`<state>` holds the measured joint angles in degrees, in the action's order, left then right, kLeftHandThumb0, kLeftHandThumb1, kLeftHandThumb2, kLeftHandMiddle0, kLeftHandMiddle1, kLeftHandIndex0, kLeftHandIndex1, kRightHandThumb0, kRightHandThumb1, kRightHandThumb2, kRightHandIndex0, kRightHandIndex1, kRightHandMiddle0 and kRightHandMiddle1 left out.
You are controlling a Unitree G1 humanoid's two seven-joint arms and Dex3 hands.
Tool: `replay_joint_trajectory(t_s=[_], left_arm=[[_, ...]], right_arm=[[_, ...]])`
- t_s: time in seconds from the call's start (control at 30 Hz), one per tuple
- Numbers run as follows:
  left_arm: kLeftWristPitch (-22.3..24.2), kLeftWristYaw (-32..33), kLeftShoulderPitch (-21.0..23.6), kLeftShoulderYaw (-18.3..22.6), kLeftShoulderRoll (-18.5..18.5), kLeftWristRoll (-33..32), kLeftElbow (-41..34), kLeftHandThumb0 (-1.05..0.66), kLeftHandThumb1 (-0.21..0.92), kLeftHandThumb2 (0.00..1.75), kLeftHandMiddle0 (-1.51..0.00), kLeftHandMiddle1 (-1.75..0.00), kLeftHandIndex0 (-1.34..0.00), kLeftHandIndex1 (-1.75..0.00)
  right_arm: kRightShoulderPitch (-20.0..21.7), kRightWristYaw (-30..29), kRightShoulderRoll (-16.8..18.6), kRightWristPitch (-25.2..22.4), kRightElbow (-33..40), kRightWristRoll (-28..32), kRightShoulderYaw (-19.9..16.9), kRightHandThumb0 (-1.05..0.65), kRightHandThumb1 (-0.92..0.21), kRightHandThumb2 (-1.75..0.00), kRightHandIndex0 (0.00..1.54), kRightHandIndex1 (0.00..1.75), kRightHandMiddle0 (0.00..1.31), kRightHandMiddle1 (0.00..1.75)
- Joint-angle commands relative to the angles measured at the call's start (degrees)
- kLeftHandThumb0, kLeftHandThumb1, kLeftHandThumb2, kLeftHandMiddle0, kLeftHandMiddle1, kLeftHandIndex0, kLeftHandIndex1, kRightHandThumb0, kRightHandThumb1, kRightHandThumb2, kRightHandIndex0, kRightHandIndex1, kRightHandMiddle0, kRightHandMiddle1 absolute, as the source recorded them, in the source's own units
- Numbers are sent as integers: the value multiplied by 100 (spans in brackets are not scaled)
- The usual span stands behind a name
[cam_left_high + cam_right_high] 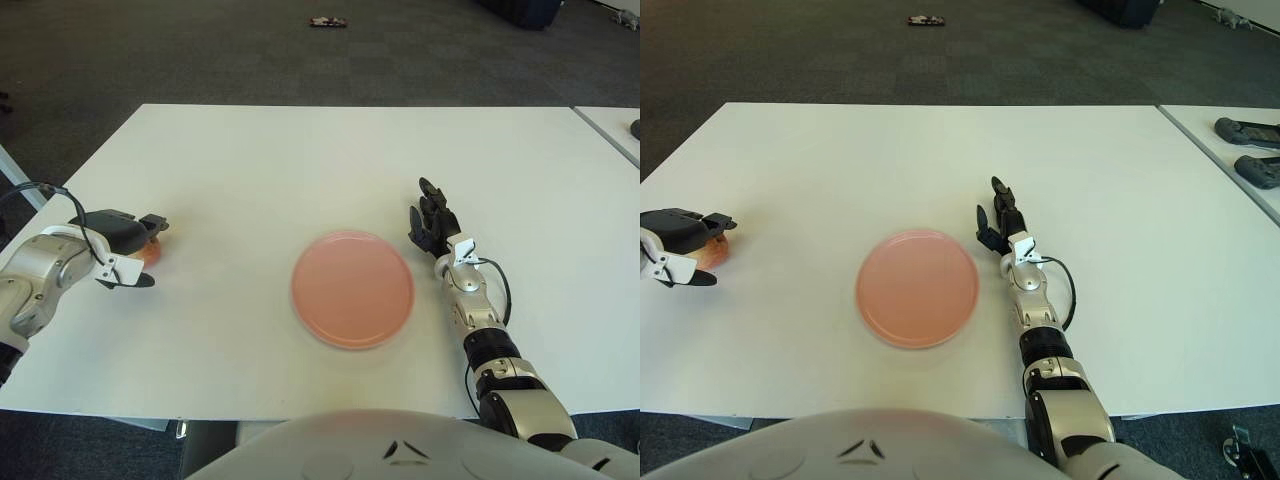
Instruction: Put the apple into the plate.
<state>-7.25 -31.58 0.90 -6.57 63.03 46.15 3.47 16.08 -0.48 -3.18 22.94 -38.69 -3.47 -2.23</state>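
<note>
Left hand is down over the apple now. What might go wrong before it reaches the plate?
The left hand covers the apple near the table's left edge, and whether the fingers grip it is unclear; a loose hold might let it roll off that edge. The plate lies well across the table, so a long carry could shake it free. The right hand shows just beside the plate's right rim.

A white table (pixel 300 150) stands on dark carpet (pixel 200 50), with a small dark object (pixel 327 21) lying beyond it.
</note>
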Motion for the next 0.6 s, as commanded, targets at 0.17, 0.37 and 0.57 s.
replay_joint_trajectory(t_s=[0.17,0.37,0.57], left_arm=[[318,-238,-152,83,198,223,-402,-105,92,60,-19,-10,0,-44],[354,-185,-427,226,343,310,-569,-105,92,61,-20,-13,0,-48],[315,-107,-462,212,413,463,-578,-105,92,61,-18,-13,0,-53]], right_arm=[[-131,23,-56,-141,-197,9,-1,-75,-92,-79,11,1,0,19],[-151,71,-57,-143,-165,44,-9,-74,-92,-80,12,1,0,21],[-154,42,-46,-134,-165,17,-2,-74,-92,-80,12,1,0,21]])
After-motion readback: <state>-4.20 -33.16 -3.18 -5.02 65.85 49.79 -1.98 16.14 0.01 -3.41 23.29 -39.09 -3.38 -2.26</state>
